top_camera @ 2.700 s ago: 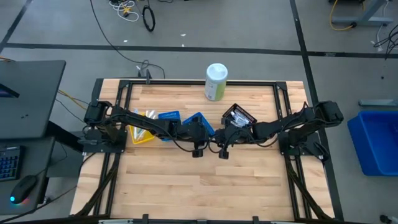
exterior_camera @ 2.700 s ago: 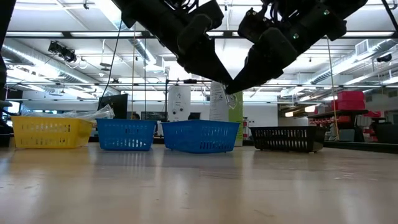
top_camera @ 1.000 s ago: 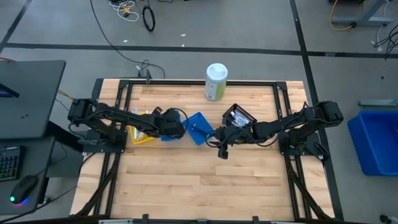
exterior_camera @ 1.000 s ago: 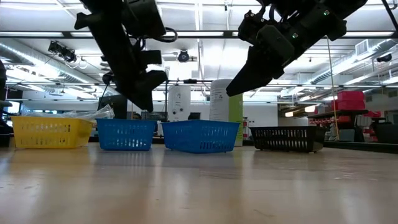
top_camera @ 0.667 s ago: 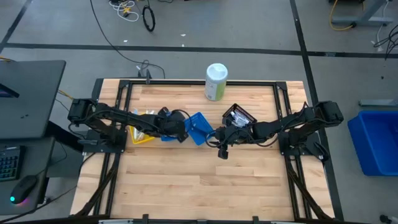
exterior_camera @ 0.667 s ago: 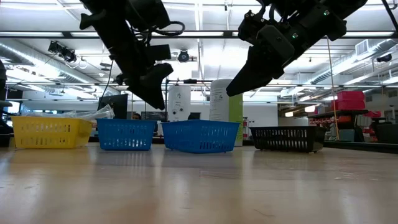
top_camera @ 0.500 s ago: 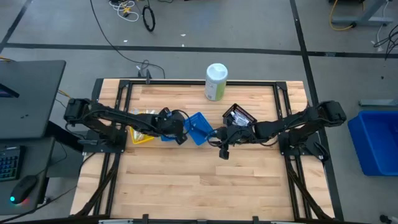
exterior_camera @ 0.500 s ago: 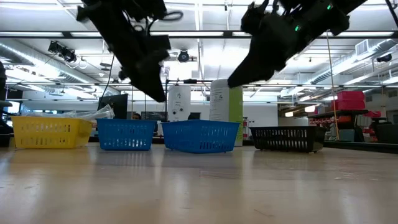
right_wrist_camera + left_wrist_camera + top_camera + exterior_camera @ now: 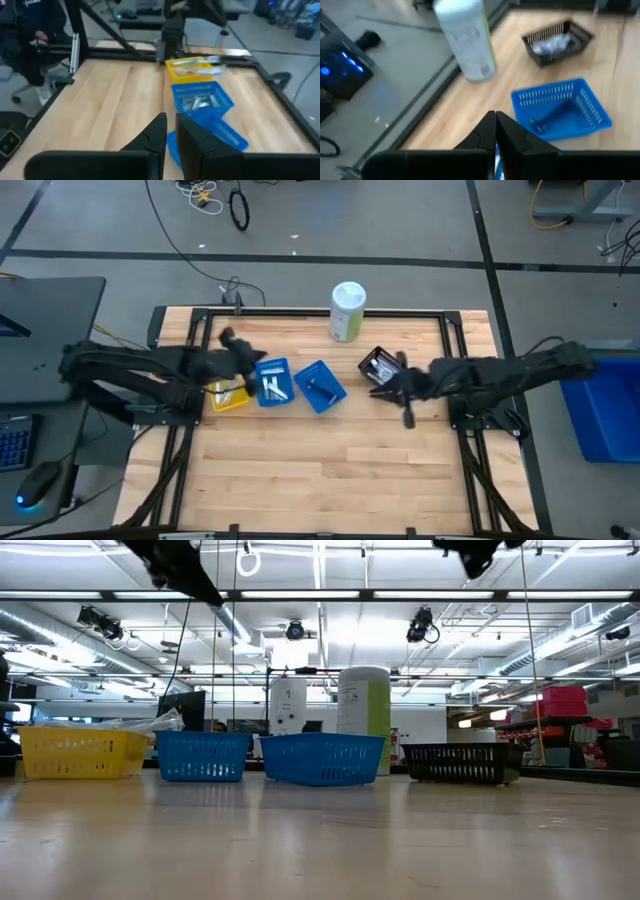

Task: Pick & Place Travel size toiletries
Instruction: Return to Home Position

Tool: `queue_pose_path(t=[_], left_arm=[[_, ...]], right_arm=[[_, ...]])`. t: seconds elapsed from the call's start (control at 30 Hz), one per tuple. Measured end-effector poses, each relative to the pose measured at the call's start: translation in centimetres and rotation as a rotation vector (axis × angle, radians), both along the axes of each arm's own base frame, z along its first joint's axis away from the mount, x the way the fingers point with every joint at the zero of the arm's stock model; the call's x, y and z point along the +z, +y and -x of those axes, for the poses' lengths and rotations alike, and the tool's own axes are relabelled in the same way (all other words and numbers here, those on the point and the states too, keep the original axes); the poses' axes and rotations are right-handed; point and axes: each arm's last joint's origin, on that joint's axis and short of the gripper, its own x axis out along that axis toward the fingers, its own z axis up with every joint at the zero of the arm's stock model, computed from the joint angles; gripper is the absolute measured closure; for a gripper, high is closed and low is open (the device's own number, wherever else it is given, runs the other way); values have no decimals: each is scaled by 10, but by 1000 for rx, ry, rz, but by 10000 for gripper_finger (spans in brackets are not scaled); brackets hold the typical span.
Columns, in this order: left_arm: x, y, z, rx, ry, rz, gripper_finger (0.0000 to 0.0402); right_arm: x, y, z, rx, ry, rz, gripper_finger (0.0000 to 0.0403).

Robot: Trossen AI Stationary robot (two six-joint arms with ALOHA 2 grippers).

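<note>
Left tool [image 9: 256, 360], right tool [image 9: 380, 391] farther apart.

The wooden table [image 9: 330, 470] carries a yellow bin [image 9: 228, 397], two blue bins [image 9: 273, 383], a black bin [image 9: 380, 365] and a white-green canister [image 9: 347, 311].

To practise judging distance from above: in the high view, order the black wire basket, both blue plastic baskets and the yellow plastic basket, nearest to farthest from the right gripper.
From the right gripper:
1. Black wire basket, just beside the arm.
2. Right blue plastic basket, mid-table.
3. Left blue plastic basket, further left.
4. Yellow plastic basket, leftmost.
</note>
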Motion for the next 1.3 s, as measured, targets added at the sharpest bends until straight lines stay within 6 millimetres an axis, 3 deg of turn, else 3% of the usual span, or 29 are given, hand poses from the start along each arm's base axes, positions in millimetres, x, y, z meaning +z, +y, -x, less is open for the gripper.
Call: queue_pose_path(t=[0.17,0.27,0.43,0.93,1.3], left_arm=[[15,3,43,-35,-81,-61,379],[9,4,64,-54,-142,-81,381],[-19,5,88,-119,-253,-83,391],[-66,4,117,-270,-494,-192,384],[-89,2,116,-325,-516,-225,390]], right_arm=[[14,-7,38,-2,-11,-1,357],[11,-9,55,24,-19,1,357],[-7,-13,75,46,-94,16,357],[-37,-20,124,102,-347,-5,357],[-76,-22,131,101,-444,7,357]])
